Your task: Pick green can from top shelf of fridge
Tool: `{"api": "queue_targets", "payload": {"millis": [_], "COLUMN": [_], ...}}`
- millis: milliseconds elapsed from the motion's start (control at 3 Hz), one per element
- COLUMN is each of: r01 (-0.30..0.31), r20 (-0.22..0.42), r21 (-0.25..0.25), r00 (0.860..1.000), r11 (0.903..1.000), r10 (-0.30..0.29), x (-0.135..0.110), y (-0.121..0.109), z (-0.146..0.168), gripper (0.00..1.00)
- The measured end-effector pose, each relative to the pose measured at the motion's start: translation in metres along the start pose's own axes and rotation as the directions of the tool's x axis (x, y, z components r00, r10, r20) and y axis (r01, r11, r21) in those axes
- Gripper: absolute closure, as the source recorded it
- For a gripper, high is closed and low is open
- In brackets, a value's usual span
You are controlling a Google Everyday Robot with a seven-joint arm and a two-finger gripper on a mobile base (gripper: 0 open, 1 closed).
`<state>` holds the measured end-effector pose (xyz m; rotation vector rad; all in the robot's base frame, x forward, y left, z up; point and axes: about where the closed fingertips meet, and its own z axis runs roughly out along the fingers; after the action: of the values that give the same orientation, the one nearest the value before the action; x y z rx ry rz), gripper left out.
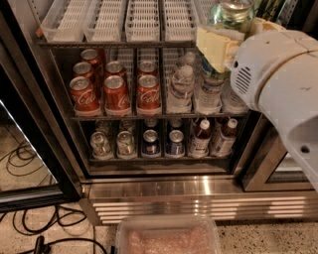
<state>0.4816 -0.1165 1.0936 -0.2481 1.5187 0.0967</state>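
The green can (229, 14), shiny with a silver top, sits between the pale yellow fingers (214, 47) of my gripper (233, 34) at the upper right. The gripper is shut on the can and holds it in front of the right end of the top shelf (114, 44). That shelf carries a row of clear ribbed lane trays (107, 20) with no cans showing in them. My white arm (283, 74) covers the right side of the fridge (198, 188). The can's middle is hidden behind the finger.
Red cola cans (117, 92) and water bottles (181, 84) fill the middle shelf. Small cans (149, 141) and bottles (198, 139) stand on the lowest shelf. The black-edged door (30, 129) is open at left. Cables (30, 233) lie on the floor. A plastic tub (169, 238) is at the bottom.
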Motion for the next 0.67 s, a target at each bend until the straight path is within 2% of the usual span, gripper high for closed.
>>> {"api": "queue_targets", "payload": {"millis": [333,667], "r01": [0.007,-0.041], "r20": [0.002,-0.048], "r21": [-0.014,-0.074], "r00": [1.0,0.998], "r11": [0.9999,0.9964], "r10": [-0.007,0.038], "x": [-0.003,0.012], "y": [0.007,0.02], "z": [0.002,-0.002], "gripper": [1.0,1.0]}}
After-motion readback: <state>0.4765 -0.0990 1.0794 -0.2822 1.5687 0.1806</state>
